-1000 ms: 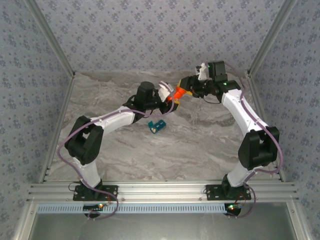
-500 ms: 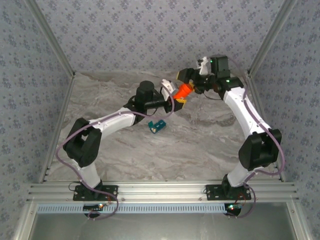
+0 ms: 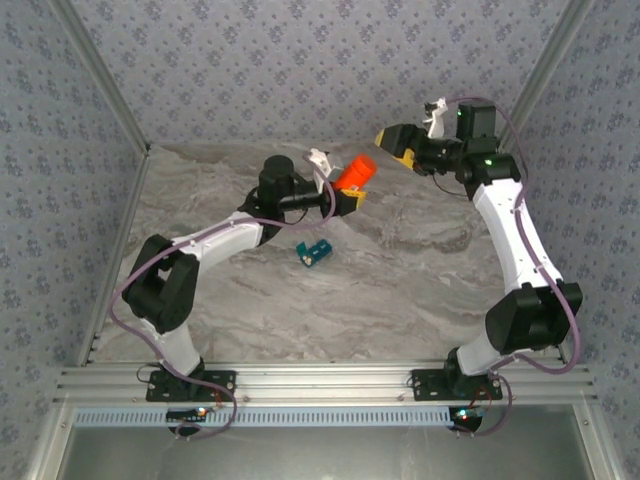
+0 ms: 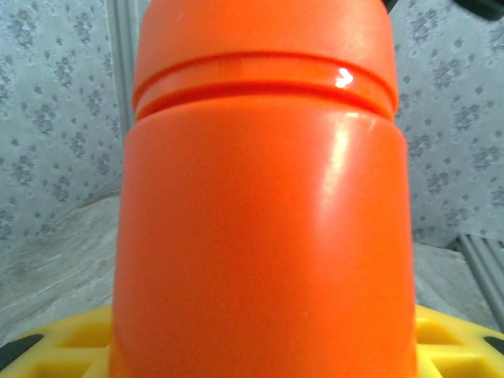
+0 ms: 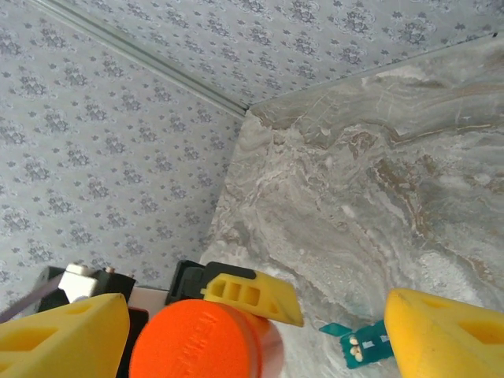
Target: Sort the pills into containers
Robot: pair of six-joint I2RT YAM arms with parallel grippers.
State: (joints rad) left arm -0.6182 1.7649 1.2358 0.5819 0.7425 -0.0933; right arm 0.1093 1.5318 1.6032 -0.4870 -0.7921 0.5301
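My left gripper (image 3: 338, 181) is shut on an orange cylindrical bottle (image 3: 352, 172) with its round orange cap (image 5: 197, 345) on, held above the back of the table. In the left wrist view the bottle (image 4: 264, 220) stands between yellow fingers (image 4: 55, 340). My right gripper (image 3: 396, 137) hangs open to the bottle's right, apart from it; its yellow fingers (image 5: 67, 337) stand wide apart. The teal-blue pill box (image 3: 313, 252) lies on the table below the bottle. One lid is open, and a few pale pills (image 5: 356, 347) lie in that compartment.
The marbled table (image 3: 400, 280) is walled by patterned panels (image 3: 300, 70) at the back and sides. An aluminium rail (image 3: 320, 385) runs along the near edge by the arm bases.
My right gripper was shut on the bottle's cap; it has opened, let go and drawn back up and to the right. The left gripper still holds the bottle, now higher up.
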